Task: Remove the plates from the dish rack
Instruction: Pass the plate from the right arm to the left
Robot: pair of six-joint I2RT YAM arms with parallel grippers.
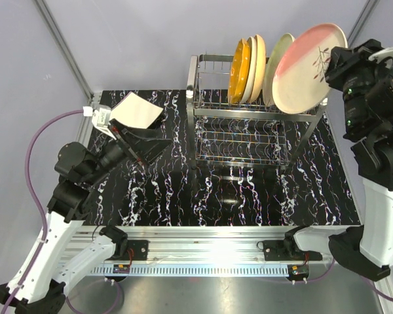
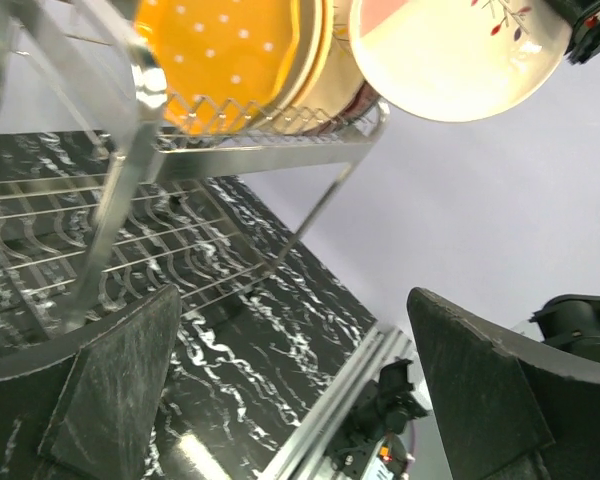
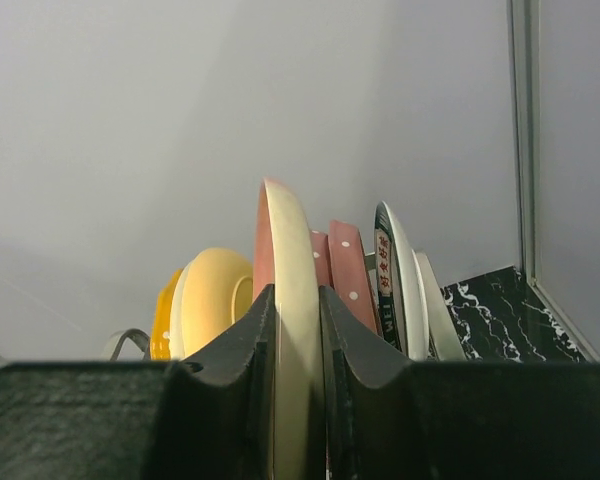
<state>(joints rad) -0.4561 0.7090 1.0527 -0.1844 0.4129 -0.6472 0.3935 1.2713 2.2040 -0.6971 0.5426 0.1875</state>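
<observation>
The pink-cream plate [image 1: 308, 65] is gripped at its rim by the right tool [image 3: 292, 300]. The tool's fingers are closed narrowly, one pressed on each face. The plate is held on edge above the right end of the dish rack [image 1: 239, 140], with its plane lying across the rack's length and its face tilted toward the rack's left end. It appears to be out of the upper tier's tines, but from above its lowest edge is seen against the rack's top rail, so clearance cannot be confirmed. A withdrawal upward and out toward the rack's front, along the plate's own plane, is judged to be needed, since the pale green plate [image 1: 277, 59] stands just beside it. The held plate is glossy cream, flushed pink, with a dark twig motif. Left of the rack, the left tool [image 2: 295, 385] is held fully open above the bench [image 1: 164, 196], with nothing between its fingers. The right arm is by far the nearer.
</observation>
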